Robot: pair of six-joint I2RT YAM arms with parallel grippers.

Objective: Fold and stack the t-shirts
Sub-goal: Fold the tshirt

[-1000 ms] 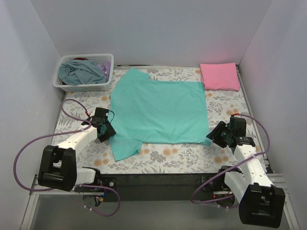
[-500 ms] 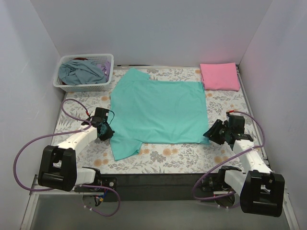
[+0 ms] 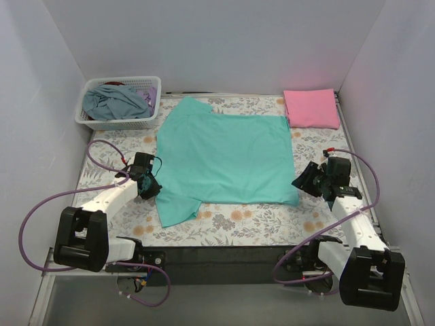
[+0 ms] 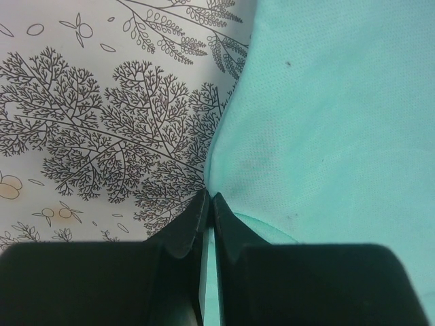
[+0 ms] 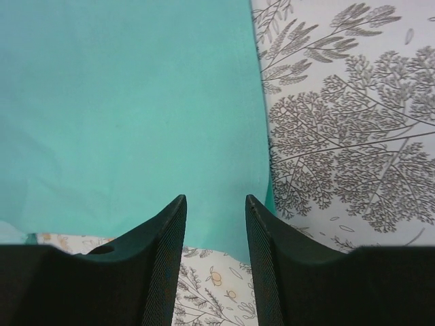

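The teal-green t-shirt [image 3: 224, 159] lies spread flat in the middle of the floral table. My left gripper [image 3: 151, 185] is shut on its left edge near the lower sleeve; the left wrist view shows the fingertips [image 4: 197, 210] pinching the teal cloth [image 4: 326, 122]. My right gripper [image 3: 304, 180] is open and empty at the shirt's near right corner; in the right wrist view it [image 5: 215, 204] hovers over that teal corner [image 5: 136, 102]. The pink t-shirt [image 3: 311, 108] lies folded at the far right.
A white lattice basket [image 3: 122, 103] with grey-blue and purple cloth stands at the far left corner. Purple cables loop beside both arms. White walls close in on three sides. The black table edge [image 3: 224, 255] runs along the front.
My right gripper has moved away from the front edge, along the shirt's right corner. The left gripper and both shirts have stayed put.
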